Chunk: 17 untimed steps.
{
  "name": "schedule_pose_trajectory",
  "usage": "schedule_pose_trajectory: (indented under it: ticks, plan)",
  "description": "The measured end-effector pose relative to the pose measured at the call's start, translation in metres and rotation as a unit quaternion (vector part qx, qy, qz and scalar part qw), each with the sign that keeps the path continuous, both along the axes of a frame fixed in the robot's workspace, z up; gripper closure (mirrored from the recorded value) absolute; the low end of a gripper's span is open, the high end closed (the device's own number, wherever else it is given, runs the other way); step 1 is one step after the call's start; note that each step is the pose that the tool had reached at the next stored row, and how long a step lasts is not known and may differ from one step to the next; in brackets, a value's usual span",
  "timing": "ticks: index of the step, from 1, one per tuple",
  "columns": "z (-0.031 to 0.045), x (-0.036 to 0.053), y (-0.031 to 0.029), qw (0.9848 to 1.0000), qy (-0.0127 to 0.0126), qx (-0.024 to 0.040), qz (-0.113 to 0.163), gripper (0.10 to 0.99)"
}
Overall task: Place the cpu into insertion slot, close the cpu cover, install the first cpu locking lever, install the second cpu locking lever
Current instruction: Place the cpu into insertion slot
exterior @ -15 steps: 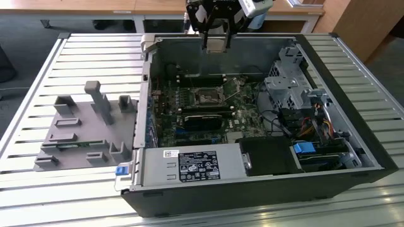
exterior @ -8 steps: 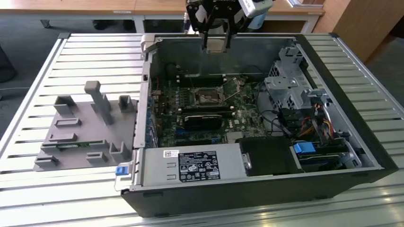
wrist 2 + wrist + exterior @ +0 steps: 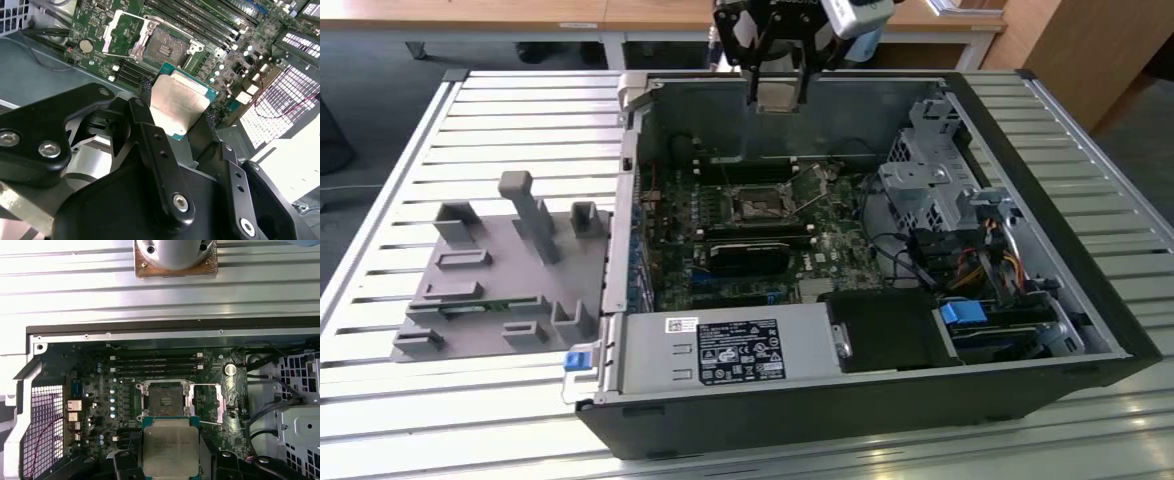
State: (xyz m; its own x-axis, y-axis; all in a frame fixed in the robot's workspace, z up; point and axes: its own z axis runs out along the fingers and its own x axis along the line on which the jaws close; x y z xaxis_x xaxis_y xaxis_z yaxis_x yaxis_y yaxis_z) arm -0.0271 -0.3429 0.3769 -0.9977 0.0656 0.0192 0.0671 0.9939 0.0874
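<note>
My gripper [image 3: 777, 102] hangs above the far side of the open computer case [image 3: 1067, 300] and is shut on the cpu [image 3: 777, 95], a flat square chip with a dull silver top. In both wrist views the cpu [image 3: 179, 101] [image 3: 170, 446] sits between the black fingers [image 3: 144, 86], well above the board. The insertion slot [image 3: 754, 203] [image 3: 166, 47] [image 3: 165, 399] lies bare with its dark centre showing. The cpu cover [image 3: 120, 31] [image 3: 207, 402], a silver frame, is swung open beside the slot.
A grey fixture block [image 3: 494, 270] stands on the slatted table [image 3: 400, 400] at the exterior view's left. Inside the case are the power supply [image 3: 720, 350], a black block [image 3: 750, 255] by the slot, memory slots [image 3: 155, 362], a drive cage [image 3: 934, 180] and cables [image 3: 987, 265].
</note>
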Motion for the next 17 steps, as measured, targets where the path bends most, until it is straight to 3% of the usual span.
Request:
schedule_pose_trajectory:
  ticks: [5, 9, 13, 17]
  plan:
    - [-0.0004, 0.0, 0.0, 0.9997, 0.0, -0.0007, -0.025, 0.549]
    - [-0.0009, 0.0, 0.0, 0.9986, 0.0001, -0.0016, -0.054, 0.549]
    - [-0.0015, 0.0, 0.0, 0.9962, 0.0001, -0.0022, -0.087, 0.549]
    - [-0.0024, 0.0, 0.0, 0.9926, 0.0, -0.003, -0.121, 0.549]
